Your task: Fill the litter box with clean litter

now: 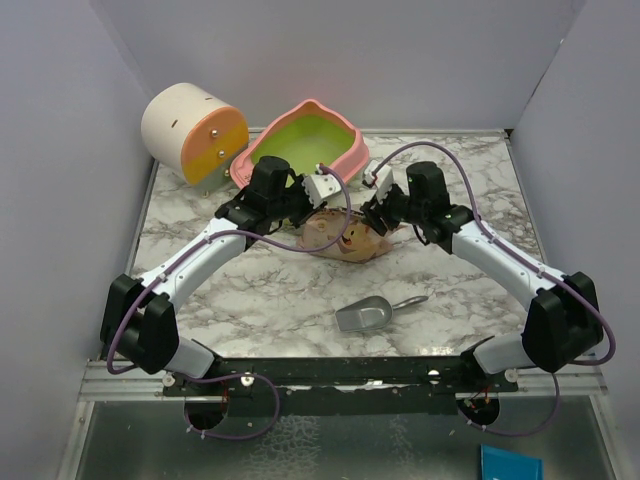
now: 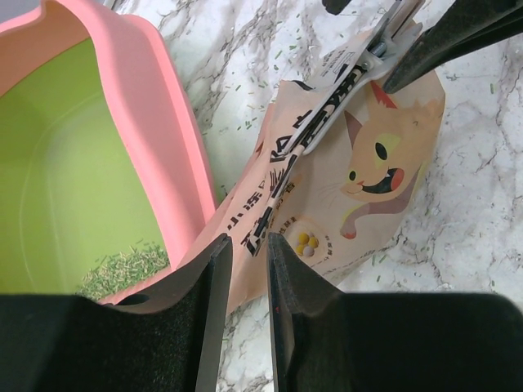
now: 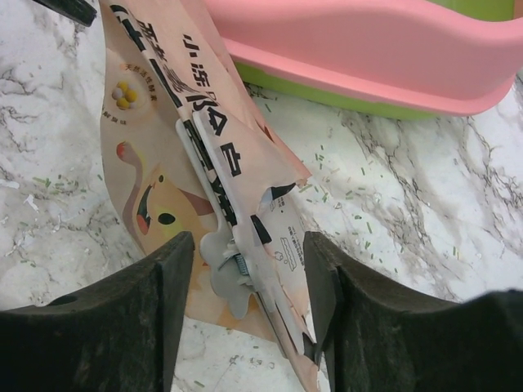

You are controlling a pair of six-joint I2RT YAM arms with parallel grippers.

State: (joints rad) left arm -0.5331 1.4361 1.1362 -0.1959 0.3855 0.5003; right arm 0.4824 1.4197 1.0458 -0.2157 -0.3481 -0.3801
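The litter box (image 1: 350, 152) is a pink tray with a lime-green inside, standing at the back of the table. A small patch of clean litter (image 2: 122, 269) lies in its corner. The tan cartoon-cat bag (image 1: 345, 238) stands upright in front of the tray, its folded top held by a white clip (image 3: 221, 261). My left gripper (image 2: 248, 241) hovers over the bag's corner beside the tray wall (image 2: 163, 122), its jaws slightly apart with marble showing between them. My right gripper (image 3: 247, 245) is open wide and straddles the clipped end of the bag (image 3: 155, 163) without closing on it.
A cream-and-orange cylinder (image 1: 195, 130) lies at the back left, next to the tray. A grey metal scoop (image 1: 375, 312) rests on the marble nearer the arm bases. Stray granules (image 3: 359, 220) dot the table around the bag. Grey walls close in both sides.
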